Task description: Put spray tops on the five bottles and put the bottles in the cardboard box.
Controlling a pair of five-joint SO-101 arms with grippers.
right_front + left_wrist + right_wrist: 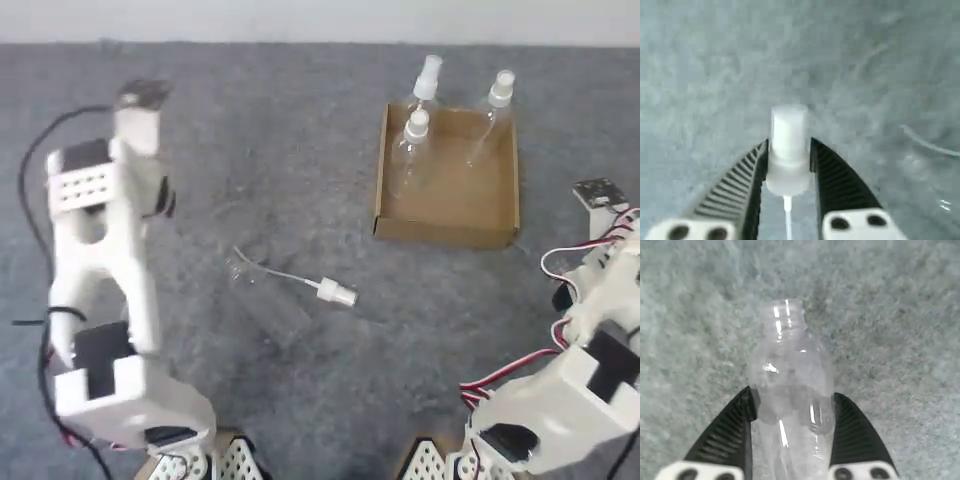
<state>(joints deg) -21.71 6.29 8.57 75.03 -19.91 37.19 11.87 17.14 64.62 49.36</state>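
— Where's the clear plastic bottle (790,375)?
— Pinched by the black fingers (725,435) of the right gripper (792,395) above grey carpet (900,300), long axis running away from the wrist, open neck foremost
— And the white spray top (788,130)?
— Clamped in the left gripper (788,144), nozzle end away from the wrist, thin tube (788,220) trailing back
— Farther out?
— Three topped bottles (410,150) in the brown cardboard box (445,232) on the carpet; a pale wall (300,18) behind
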